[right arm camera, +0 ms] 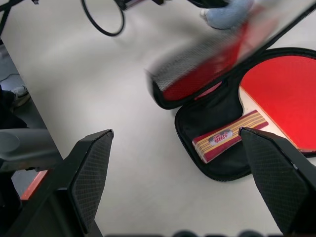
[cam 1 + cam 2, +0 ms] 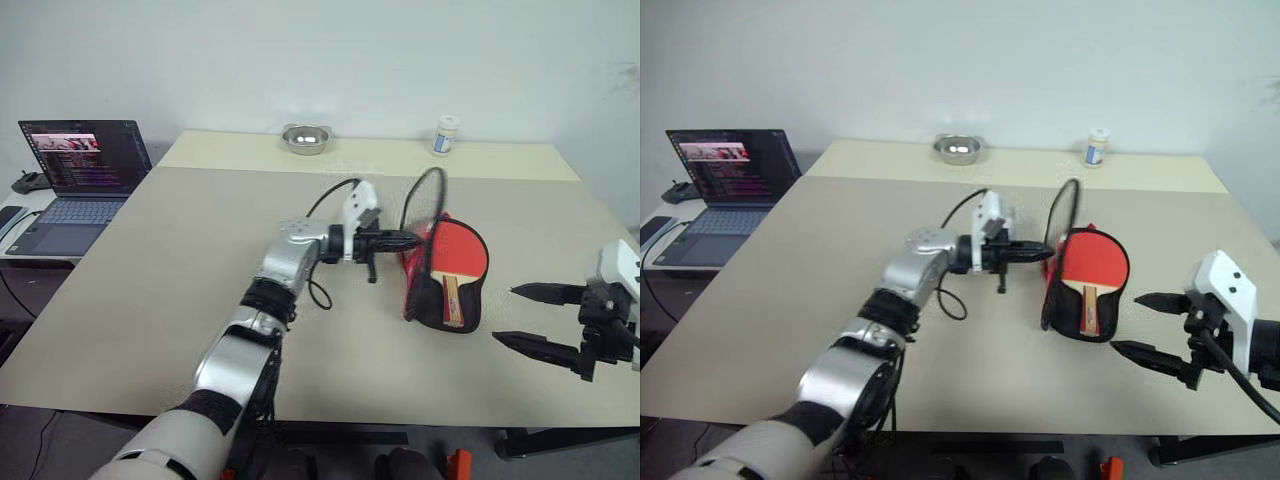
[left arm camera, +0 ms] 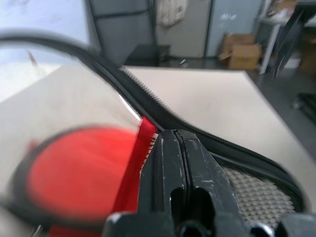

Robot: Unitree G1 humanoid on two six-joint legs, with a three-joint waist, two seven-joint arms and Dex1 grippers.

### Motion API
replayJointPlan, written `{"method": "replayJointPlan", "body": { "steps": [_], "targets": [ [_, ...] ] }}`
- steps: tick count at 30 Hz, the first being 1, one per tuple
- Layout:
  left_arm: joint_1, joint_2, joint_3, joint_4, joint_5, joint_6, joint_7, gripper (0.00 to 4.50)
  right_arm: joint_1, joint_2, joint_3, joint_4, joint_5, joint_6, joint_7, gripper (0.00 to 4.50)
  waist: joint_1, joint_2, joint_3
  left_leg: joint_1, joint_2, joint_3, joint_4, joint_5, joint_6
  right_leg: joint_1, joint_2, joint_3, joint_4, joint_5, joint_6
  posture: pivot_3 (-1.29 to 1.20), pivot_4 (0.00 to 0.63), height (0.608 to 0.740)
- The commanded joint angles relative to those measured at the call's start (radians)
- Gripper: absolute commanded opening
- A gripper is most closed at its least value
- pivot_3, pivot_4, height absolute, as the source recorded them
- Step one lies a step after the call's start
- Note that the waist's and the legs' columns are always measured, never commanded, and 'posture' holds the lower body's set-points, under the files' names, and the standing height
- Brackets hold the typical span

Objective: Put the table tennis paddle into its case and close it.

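Your left claw [image 2: 408, 240] has its fingers pressed together on the raised lid of the case [image 2: 440, 300], pinching it at the zipper edge; in the left wrist view the two black fingers [image 3: 170, 168] meet with the zipper track running just past their tips. The lid stands tilted up off the desk [image 2: 180, 260], its red outer face and mesh pocket turned toward your left arm. The table tennis paddle [image 2: 1096, 262] lies in the lower half of the open case, red face up, its wooden handle [image 1: 228, 141] pointing toward you and resting inside the black lining. Your right claw [image 2: 1148, 325] hangs just to the right of the case with its fingers spread wide apart, holding nothing and not touching it. At the far edge of the desk you have a metal bowl [image 2: 306, 138] and a small white bottle [image 2: 446, 135]; an open laptop [image 2: 78, 175] sits off to your left
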Motion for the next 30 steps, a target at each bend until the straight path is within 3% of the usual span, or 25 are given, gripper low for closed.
{"method": "replayJointPlan", "body": {
  "steps": [1, 8, 14, 18, 25, 30],
  "targets": [
    [-0.062, -0.052, 0.009, 0.085, 0.021, -0.073, 0.050, 0.02, -0.001, -0.014, -0.031, 0.018, -0.036, -0.037, -0.014, 4.50, -0.002, 0.000, 0.000, 0.000, 0.000, 0.000, 0.000, 0.000, 0.000, 0.000, 0.000, 0.000, 0.000, 0.000, 0.000, 0.00, 0.150, 0.740],
    [-0.018, -0.032, 0.008, 0.080, 0.044, -0.126, 0.016, 0.02, -0.097, 0.020, 0.106, 0.119, -0.082, -0.027, -0.140, 4.50, -0.018, 0.000, 0.000, 0.001, 0.002, 0.001, 0.000, 0.000, 0.000, 0.000, 0.001, 0.001, 0.001, 0.000, -0.001, 0.00, 0.150, 0.740],
    [0.129, 0.086, 0.014, -0.144, 0.005, -0.076, -0.080, 0.02, -0.267, 0.127, 0.317, 0.282, -0.214, -0.063, -0.319, 4.50, -0.023, 0.001, 0.000, 0.002, 0.003, 0.001, -0.001, 0.000, 0.000, -0.001, 0.002, 0.002, 0.002, 0.002, -0.004, 0.00, 0.150, 0.740],
    [0.223, 0.205, 0.044, -0.344, -0.038, 0.030, -0.092, 0.02, -0.370, 0.257, 0.422, 0.439, -0.302, -0.100, -0.424, 4.50, -0.021, 0.002, 0.000, 0.001, 0.003, 0.002, 0.000, 0.000, -0.001, -0.001, 0.002, 0.003, 0.002, 0.002, -0.005, 0.00, 0.150, 0.740],
    [0.293, 0.283, 0.043, -0.553, -0.097, 0.147, -0.080, 0.02, -0.464, 0.365, 0.495, 0.606, -0.388, -0.163, -0.462, 4.50, -0.010, 0.002, -0.001, 0.001, 0.001, 0.002, 0.001, 0.000, -0.001, -0.001, 0.000, 0.002, 0.002, 0.002, -0.005, 0.00, 0.150, 0.740],
    [0.310, 0.320, 0.034, -0.622, -0.119, 0.191, -0.094, 0.02, -0.484, 0.373, 0.541, 0.693, -0.447, -0.191, -0.448, 4.50, -0.014, 0.003, -0.001, 0.001, 0.001, 0.003, 0.001, 0.000, -0.001, -0.001, 0.000, 0.002, 0.003, 0.002, -0.005, 0.00, 0.150, 0.740]
  ]
}}
